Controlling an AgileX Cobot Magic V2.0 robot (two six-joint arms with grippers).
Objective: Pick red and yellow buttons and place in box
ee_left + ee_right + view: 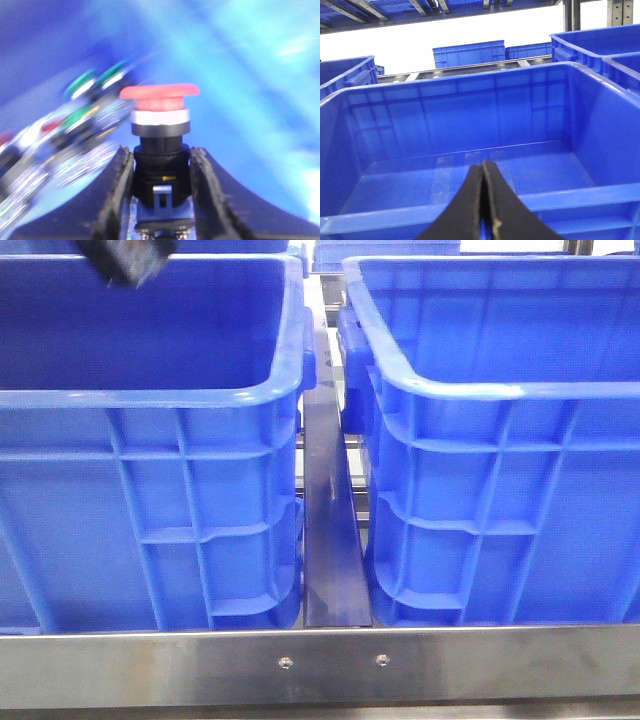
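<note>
My left gripper [161, 152] is shut on the red button [160, 102]: its black body sits between the two fingers, red cap and silver collar standing above them. Behind it, blurred, lie several other push-buttons [75, 120] with green and red caps on a blue crate floor. In the front view only a dark blurred part of the left arm [128, 258] shows, above the left blue box [150, 395]. My right gripper [484, 167] is shut and empty, pointing over the near rim into a bare blue box [470, 170]. No yellow button shows.
Two large blue crates stand side by side, the right one [500, 390] with its rim high. A dark metal rail [330, 530] runs between them and a steel frame bar [320, 665] crosses in front. More blue crates [470, 52] stand behind.
</note>
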